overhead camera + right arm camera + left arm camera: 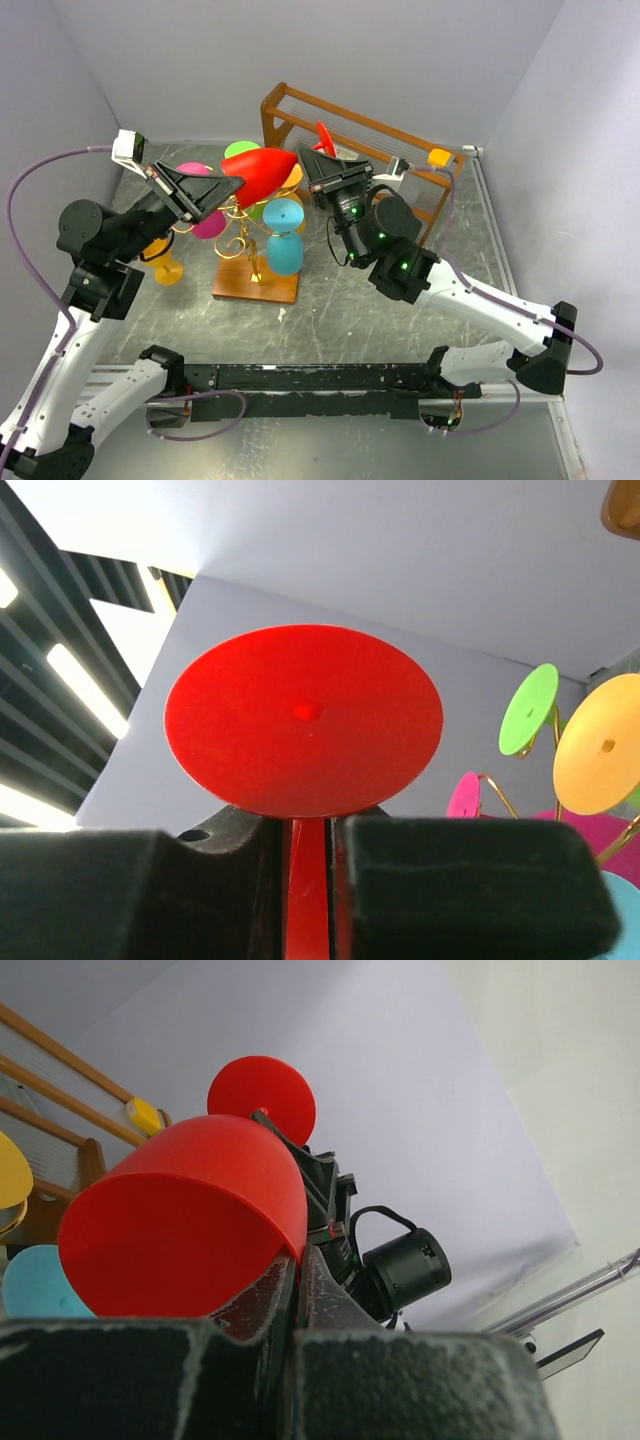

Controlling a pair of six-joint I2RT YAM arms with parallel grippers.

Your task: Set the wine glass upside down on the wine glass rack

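Black-padded left gripper (297, 1268) is pressed together on the thin rim of the red plastic wine glass (180, 1225), pinching the bowl wall at its 5 o'clock edge. Opposite, the right gripper (305, 830) straddles the glass's slim red stem (305, 895) just under the round foot (303, 718). Narrow dark slits show on either side of the stem, so I cannot tell whether it presses or stands slack.

From overhead the glass lies sideways in the air between both arms, bowl toward 9 o'clock and foot toward 2. It is above the gold wire rack with curled arms and a wooden base (250, 288), not yet hung.

If the stem hold is loose, the whole glass hangs off a rim pinch. It could then swing or slip onto the cyan glass (284, 250) and pink glass (210, 224) hanging there. Turning it bowl-down in that crowded space could also tip the light rack on the grey desk (340, 320), or clip the brown wooden shelf (268, 118) at 1 o'clock.
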